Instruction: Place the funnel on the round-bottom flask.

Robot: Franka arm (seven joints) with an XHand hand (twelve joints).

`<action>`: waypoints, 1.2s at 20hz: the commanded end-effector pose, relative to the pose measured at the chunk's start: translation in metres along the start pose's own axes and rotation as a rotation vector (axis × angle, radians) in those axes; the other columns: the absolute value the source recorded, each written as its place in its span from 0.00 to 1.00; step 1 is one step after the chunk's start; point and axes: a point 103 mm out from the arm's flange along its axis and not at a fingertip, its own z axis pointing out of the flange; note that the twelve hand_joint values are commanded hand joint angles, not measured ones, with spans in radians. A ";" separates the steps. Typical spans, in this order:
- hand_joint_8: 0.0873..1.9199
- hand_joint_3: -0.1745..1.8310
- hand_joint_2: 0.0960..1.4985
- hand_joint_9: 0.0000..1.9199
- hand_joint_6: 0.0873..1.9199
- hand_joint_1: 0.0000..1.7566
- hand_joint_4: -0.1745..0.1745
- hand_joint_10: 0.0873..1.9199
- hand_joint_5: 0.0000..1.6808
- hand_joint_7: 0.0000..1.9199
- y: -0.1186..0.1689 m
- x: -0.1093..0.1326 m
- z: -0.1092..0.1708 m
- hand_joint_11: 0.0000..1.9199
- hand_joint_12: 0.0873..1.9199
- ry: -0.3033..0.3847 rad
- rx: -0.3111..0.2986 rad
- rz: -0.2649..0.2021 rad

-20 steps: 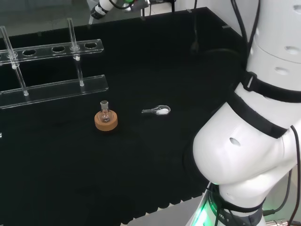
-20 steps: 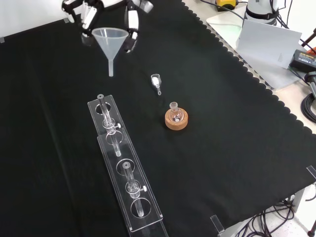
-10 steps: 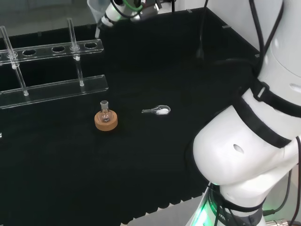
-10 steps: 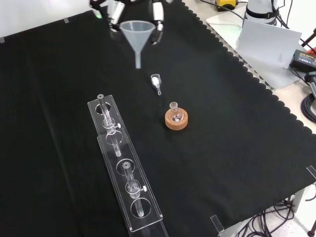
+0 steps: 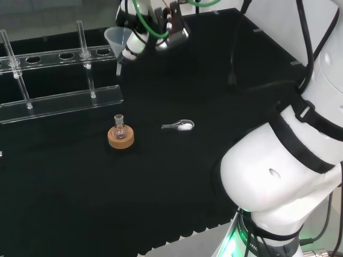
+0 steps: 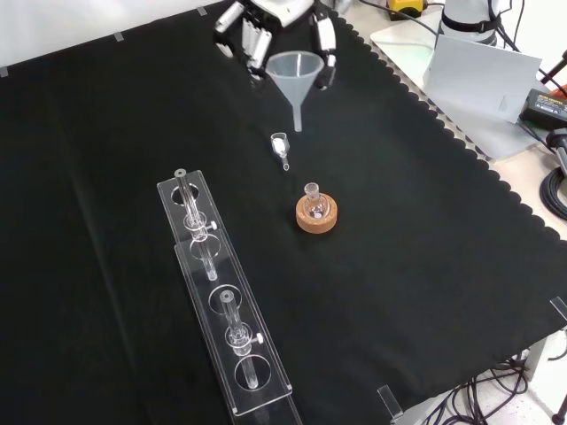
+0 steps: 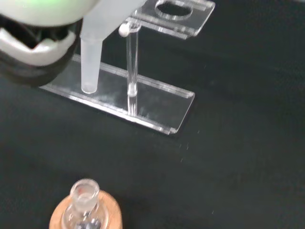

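A clear plastic funnel [image 6: 297,81] hangs upright in the air, stem down, with the hand [image 6: 270,22] shut on its cone. In the head view the funnel [image 5: 117,43] and the hand [image 5: 153,27] are high at the back, above the rack. A small round-bottom flask [image 6: 312,204] stands upright on a cork ring [image 6: 316,219] on the black cloth, well apart from the funnel. The head view shows the flask [image 5: 119,128] on its cork ring [image 5: 120,139]. Up close in the wrist view, the funnel's stem [image 7: 90,67] is above and beyond the flask's neck [image 7: 84,192].
A long clear test-tube rack [image 6: 221,292] with a few tubes lies left of the flask in the front view. A small clear scoop with white powder [image 6: 280,147] lies between funnel and flask. The cloth's scalloped edge [image 6: 461,142] runs at the right.
The hand has carried the funnel to the right in the front view, toward the flask's side of the cloth. In the head view it has come lower and nearer. The flask has stayed put.
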 end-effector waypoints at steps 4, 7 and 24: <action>0.15 0.44 0.25 0.64 0.27 0.55 0.71 0.10 0.59 0.68 -0.007 0.020 0.046 0.07 0.82 0.037 0.037 -0.005; 0.15 0.44 0.25 0.64 0.27 0.56 0.70 0.10 0.59 0.68 -0.006 0.019 0.060 0.06 0.82 0.059 0.012 0.004; 0.14 0.45 0.25 0.64 0.27 0.57 0.69 0.09 0.60 0.68 0.009 0.021 0.106 0.05 0.82 0.058 0.112 -0.015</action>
